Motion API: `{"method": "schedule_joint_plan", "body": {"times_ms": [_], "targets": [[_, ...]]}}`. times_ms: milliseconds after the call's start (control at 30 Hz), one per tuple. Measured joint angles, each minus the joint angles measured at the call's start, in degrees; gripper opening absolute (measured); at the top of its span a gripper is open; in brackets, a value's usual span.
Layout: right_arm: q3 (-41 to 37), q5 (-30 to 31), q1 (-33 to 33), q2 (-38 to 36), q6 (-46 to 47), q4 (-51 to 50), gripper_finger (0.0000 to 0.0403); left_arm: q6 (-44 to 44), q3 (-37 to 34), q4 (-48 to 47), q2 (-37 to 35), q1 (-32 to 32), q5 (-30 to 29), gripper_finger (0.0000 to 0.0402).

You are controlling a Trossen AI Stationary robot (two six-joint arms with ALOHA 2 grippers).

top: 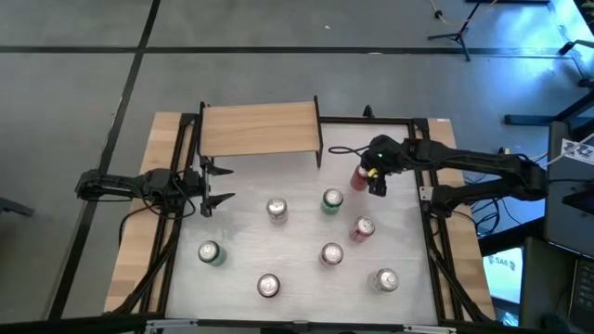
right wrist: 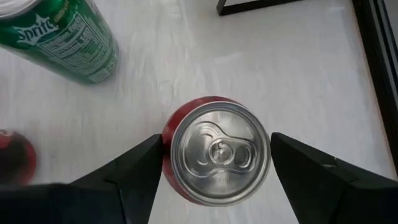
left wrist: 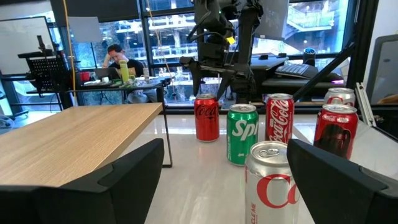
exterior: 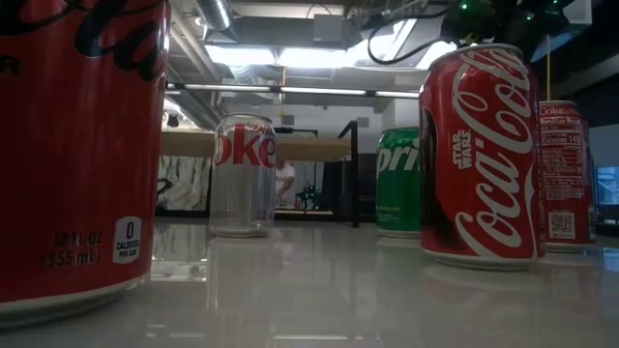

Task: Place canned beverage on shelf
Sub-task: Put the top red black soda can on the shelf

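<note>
The right gripper [top: 371, 178] was positioned directly above an upright red can [right wrist: 217, 149], viewed top-down in the right wrist view. Its two dark fingers [right wrist: 134, 171] were spread, one on each side of the can's rim, with no gap visible on either side; no contact with the can could be confirmed. A green Sprite can [right wrist: 62, 37] stood near the gripper, off to one side of the flanked can, and the edge of another red can [right wrist: 15, 155] was seen beyond one finger. The shelf [top: 260, 128], a light-wood board on thin black legs, stood just beyond the right gripper, toward the far edge of the white table [top: 297, 241]; nothing rested on its top. The left gripper [top: 218, 184] was held at the near corner of the shelf, its fingers [left wrist: 124, 171] spread with nothing between them; a silver can [left wrist: 270, 180] stood just ahead of it, between the fingertips' line of sight. Other cans were scattered on the table nearer the front, well apart from both grippers.
</note>
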Motion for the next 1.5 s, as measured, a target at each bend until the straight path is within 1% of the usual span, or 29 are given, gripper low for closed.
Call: {"method": "schedule_joint_plan", "body": {"times_ms": [467, 933, 1500], "targets": [[0.2, 0.4, 0.0, 4.2, -0.7, 1.8, 0.0289, 0.0, 0.0, 0.0, 0.0, 0.0, 0.0, 0.033], [-0.1, -0.1, 0.1, 4.4, 0.9, 6.5, 0.0289, 0.0, 0.0, 0.0, 0.0, 0.0, 0.0, 0.033], [-0.1, -0.1, 0.1, 4.4, 0.9, 6.6, 0.0289, 0.0, 0.0, -0.1, 0.0, 0.0, 0.0, 0.033]]}}
